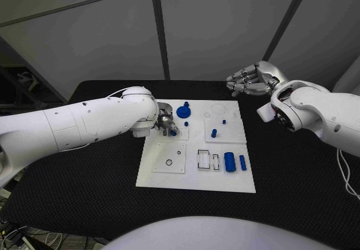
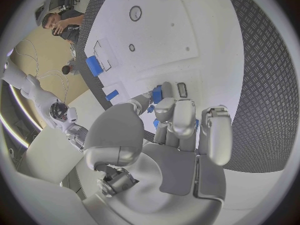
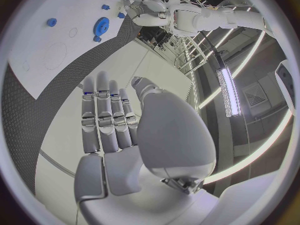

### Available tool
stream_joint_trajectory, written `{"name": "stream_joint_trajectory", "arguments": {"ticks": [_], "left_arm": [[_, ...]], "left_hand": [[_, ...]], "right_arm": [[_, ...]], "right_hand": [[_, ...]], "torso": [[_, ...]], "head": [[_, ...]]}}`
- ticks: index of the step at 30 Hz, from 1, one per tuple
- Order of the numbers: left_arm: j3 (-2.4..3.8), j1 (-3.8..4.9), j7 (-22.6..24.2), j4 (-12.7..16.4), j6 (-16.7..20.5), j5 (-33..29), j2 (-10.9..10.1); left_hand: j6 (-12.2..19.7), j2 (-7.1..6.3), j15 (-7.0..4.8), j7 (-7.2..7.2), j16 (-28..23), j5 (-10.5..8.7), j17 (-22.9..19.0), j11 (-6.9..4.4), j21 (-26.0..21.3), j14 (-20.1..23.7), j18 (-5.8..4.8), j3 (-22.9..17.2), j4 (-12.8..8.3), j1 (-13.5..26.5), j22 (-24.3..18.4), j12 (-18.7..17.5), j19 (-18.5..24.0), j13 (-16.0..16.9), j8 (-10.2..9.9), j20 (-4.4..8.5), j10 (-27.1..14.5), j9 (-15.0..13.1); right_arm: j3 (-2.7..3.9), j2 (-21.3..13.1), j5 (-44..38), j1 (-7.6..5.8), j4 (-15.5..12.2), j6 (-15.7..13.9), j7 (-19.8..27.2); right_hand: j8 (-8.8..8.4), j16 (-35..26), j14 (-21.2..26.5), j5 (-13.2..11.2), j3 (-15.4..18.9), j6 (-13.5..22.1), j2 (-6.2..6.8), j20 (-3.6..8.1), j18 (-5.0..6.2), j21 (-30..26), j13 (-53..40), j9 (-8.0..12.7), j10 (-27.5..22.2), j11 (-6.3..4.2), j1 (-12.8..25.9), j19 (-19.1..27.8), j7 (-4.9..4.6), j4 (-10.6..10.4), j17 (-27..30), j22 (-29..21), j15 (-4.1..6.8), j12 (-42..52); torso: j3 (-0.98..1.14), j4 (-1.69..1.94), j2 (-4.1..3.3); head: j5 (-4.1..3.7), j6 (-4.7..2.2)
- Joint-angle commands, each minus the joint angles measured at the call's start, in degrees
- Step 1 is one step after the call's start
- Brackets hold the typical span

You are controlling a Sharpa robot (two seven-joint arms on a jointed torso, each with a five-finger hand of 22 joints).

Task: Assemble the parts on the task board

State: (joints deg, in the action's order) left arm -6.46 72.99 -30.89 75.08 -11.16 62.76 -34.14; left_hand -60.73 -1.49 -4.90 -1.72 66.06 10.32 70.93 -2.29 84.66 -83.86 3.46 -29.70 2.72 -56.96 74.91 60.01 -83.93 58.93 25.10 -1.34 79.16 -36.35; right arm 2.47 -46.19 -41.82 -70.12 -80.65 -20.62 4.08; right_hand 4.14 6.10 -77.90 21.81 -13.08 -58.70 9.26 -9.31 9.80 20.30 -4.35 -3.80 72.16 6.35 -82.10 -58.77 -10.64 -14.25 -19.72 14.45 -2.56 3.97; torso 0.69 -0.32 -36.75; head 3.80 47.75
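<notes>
1. Biggest thing first: one white board (image 1: 196,177) in the middle of the black table (image 1: 300,177). If the left hand pushes sideways instead of straight down, I'd guess the board could skate on the mat.
2. Two hands. The left hand (image 1: 166,124) sits over the board's far-left area, fingers closed round a small blue peg (image 2: 157,93), which is at the fingertips just above the board. A tilted peg could jam or pop out and roll off.
3. The right hand (image 1: 251,79) hangs past the board's far edge, holding nothing, fingers loosely extended. No real risk there.
4. Blue pieces I can count in the head view: one gear (image 1: 183,111), one cylinder (image 1: 229,162), one smaller block (image 1: 242,161), two little pegs (image 1: 214,133) on the right plate, two more small ones by the gear, plus the held one.
</notes>
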Motion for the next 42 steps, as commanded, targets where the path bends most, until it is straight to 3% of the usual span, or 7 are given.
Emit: {"name": "stream_joint_trajectory", "arguments": {"ticks": [1, 17, 31, 42], "left_arm": [[-0.22, -0.19, -0.78, -0.44, -2.07, 0.31, 0.03], [-0.22, -0.15, -0.75, -0.49, -1.95, 0.06, 0.27], [-0.22, -0.01, -0.75, -0.48, -2.05, 0.01, 0.27], [-0.22, 0.07, -0.74, -0.53, -1.77, 0.18, 0.39]], "left_hand": [[-0.54, 0.31, -0.19, 0.14, -0.35, 0.0, 0.07, 0.02, -0.38, -1.71, -1.55, 0.1, 0.87, 1.09, 8.96, -0.22, -1.21, -0.07, -0.28, -0.12, -0.35, 0.3], [-1.22, 0.84, -0.19, 0.15, -0.33, 0.01, 0.11, 0.02, -0.32, -1.72, -1.6, 0.82, 2.95, 4.96, 9.2, 0.03, -1.37, 0.1, -0.62, -0.11, -0.14, 1.11], [-1.26, 0.88, -0.19, 0.15, -0.33, 0.0, 0.11, 0.03, -0.38, -1.73, -1.58, 0.87, 3.1, 5.26, 9.14, -0.04, -1.32, 0.02, -0.64, -0.11, -0.16, 1.17], [-1.58, 0.64, -0.19, 0.15, -0.31, -0.09, 0.14, 0.03, -0.37, -1.74, -1.59, 1.64, 4.36, 7.6, 9.25, 0.05, -1.39, 0.08, -0.73, -0.11, -0.08, 1.54]], "right_arm": [[0.04, -0.02, 0.15, -0.13, -0.08, 0.29, 0.22], [0.03, 0.18, 0.16, -0.13, 0.18, 0.52, 0.28], [0.03, 0.3, 0.16, -0.12, 0.43, 0.74, 0.17], [0.03, 0.39, 0.16, -0.12, 0.52, 0.77, 0.18]], "right_hand": [[-0.29, -0.18, -0.11, 0.33, 0.12, 0.52, 0.12, -0.25, 0.65, -0.28, 0.1, -0.05, -0.47, 0.11, 0.55, -0.21, -0.07, -0.24, 0.09, -0.05, -0.39, -0.22], [-0.28, -0.24, -0.11, 0.34, 0.2, 0.55, 0.1, -0.28, 0.65, -0.39, 0.1, -0.06, -0.5, 0.14, 0.74, -0.24, -0.08, -0.33, 0.1, -0.13, -0.42, -0.21], [-0.28, -0.24, -0.11, 0.34, 0.2, 0.55, 0.1, -0.28, 0.65, -0.39, 0.1, -0.06, -0.5, 0.14, 0.74, -0.24, -0.08, -0.33, 0.1, -0.13, -0.42, -0.21], [-0.28, -0.3, -0.12, 0.35, 0.28, 0.58, 0.08, -0.31, 0.65, -0.5, 0.1, -0.06, -0.53, 0.15, 0.9, -0.28, -0.09, -0.4, 0.1, -0.2, -0.44, -0.2]], "torso": [[-0.01, -0.02, 0.02], [-0.04, 0.06, 0.03], [0.0, 0.04, 0.04], [0.0, -0.01, 0.0]], "head": [[0.04, -0.01], [0.06, -0.02], [0.01, 0.0], [0.04, -0.02]]}}
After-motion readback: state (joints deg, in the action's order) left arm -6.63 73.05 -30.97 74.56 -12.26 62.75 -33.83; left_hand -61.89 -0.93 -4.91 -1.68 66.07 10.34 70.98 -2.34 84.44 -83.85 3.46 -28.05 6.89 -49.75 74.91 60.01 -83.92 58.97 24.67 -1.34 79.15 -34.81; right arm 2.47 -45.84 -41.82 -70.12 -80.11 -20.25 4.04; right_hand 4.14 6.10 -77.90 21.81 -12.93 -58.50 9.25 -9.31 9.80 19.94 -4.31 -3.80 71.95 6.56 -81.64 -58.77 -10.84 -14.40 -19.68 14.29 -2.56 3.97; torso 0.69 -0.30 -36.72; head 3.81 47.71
